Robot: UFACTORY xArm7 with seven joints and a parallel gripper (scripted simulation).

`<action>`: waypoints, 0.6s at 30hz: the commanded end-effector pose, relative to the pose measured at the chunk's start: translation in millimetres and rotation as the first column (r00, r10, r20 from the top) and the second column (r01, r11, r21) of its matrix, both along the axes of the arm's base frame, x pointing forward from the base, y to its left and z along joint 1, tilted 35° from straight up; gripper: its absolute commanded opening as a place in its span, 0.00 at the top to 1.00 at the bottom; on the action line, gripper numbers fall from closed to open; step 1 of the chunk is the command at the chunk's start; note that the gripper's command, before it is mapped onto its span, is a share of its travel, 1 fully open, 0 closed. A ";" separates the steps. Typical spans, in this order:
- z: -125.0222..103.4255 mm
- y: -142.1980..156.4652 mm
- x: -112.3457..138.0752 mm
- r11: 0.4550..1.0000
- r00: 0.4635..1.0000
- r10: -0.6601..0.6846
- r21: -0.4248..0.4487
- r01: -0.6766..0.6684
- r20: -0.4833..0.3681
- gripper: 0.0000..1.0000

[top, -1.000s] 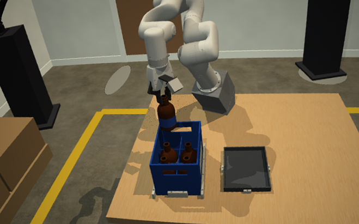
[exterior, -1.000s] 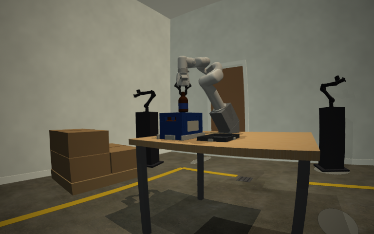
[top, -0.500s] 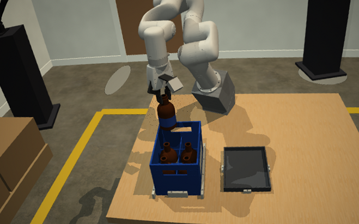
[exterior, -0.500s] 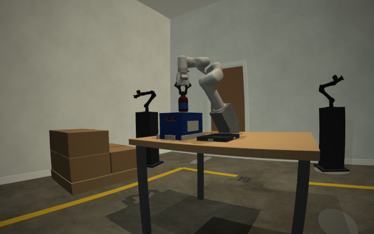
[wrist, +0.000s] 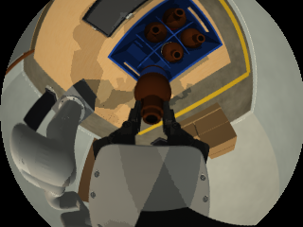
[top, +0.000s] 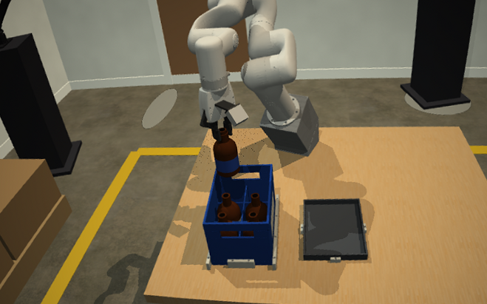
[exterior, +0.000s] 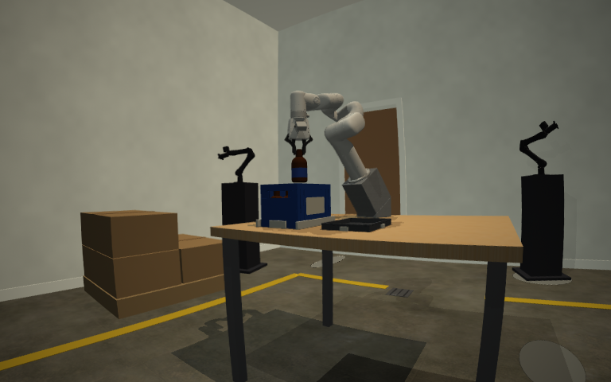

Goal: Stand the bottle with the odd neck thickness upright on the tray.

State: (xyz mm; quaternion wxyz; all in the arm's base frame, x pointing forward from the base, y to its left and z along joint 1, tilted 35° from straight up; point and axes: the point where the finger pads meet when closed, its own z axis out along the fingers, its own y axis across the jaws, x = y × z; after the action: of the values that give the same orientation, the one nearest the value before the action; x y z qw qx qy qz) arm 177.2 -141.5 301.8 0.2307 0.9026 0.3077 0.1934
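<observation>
My gripper [top: 217,131] is shut on the neck of a brown bottle with a blue label [top: 226,154]. The bottle hangs upright over the far left corner of the blue crate [top: 242,217], its base about level with the crate's rim. It also shows in the exterior view [exterior: 299,168] and in the wrist view [wrist: 153,94]. Several more brown bottles [top: 241,210] stand in the crate's cells; they also show in the wrist view [wrist: 172,33]. The dark tray [top: 332,229] lies empty to the right of the crate.
The crate and tray sit in grey brackets on the wooden table [top: 404,191]. The arm's base [top: 292,126] stands at the table's far edge behind the crate. Black pedestals [top: 22,102] and cardboard boxes [top: 2,217] stand off the table.
</observation>
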 end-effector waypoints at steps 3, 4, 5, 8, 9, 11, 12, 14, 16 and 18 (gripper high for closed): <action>1.5 0.0 0.0 1.000 1.000 -0.001 -0.002 0.001 0.003 1.00; 1.5 0.1 0.1 1.000 1.000 -0.001 -0.002 0.001 0.003 1.00; 1.5 0.2 0.1 1.000 1.000 -0.001 -0.002 0.001 0.003 1.00; 1.5 0.4 0.2 1.000 1.000 -0.001 -0.002 0.001 0.003 1.00; 1.4 0.5 0.3 1.000 1.000 -0.001 -0.002 0.001 0.003 1.00; 1.4 0.8 0.4 1.000 1.000 -0.001 -0.002 0.001 0.003 1.00; 1.4 1.0 0.5 1.000 1.000 -0.001 -0.002 0.001 0.003 1.00; 1.4 1.5 0.7 1.000 1.000 -0.001 -0.002 0.001 0.003 1.00; 1.3 2.0 0.9 1.000 1.000 -0.001 -0.002 0.001 0.003 1.00; 1.2 2.5 1.1 1.000 1.000 -0.001 -0.002 0.001 0.003 1.00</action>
State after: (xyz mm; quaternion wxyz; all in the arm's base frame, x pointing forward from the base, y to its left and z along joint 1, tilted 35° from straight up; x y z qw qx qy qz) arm 178.1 -139.3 301.6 0.2307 0.9026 0.3077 0.1934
